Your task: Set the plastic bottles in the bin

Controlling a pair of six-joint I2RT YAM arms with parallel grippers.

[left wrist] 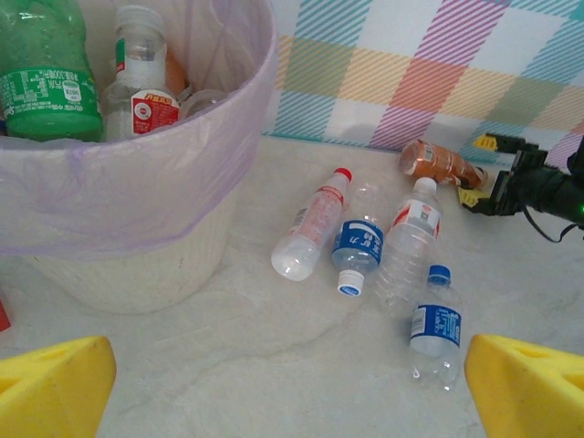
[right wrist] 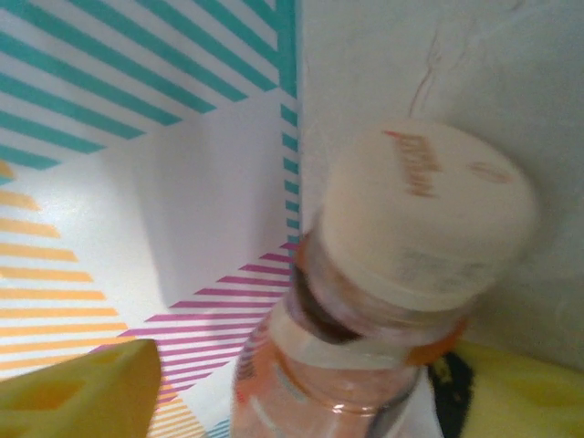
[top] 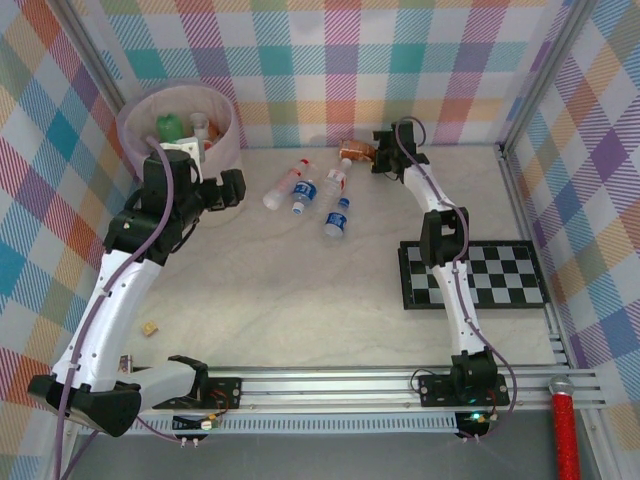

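The bin, pale with a pinkish liner, stands at the back left and holds a green bottle and a clear red-labelled one. Several plastic bottles lie on the table to its right: a red-capped one, a blue-labelled one, a large clear one and a blue-capped one. My left gripper hovers open beside the bin, nothing between its fingers. An orange-brown bottle lies by the back wall. My right gripper straddles its neck, one finger still apart from it.
A black-and-white checkerboard lies at the right. A small tan block sits near the left arm. A red-handled tool rests by the front rail. Checked walls close in the back and both sides.
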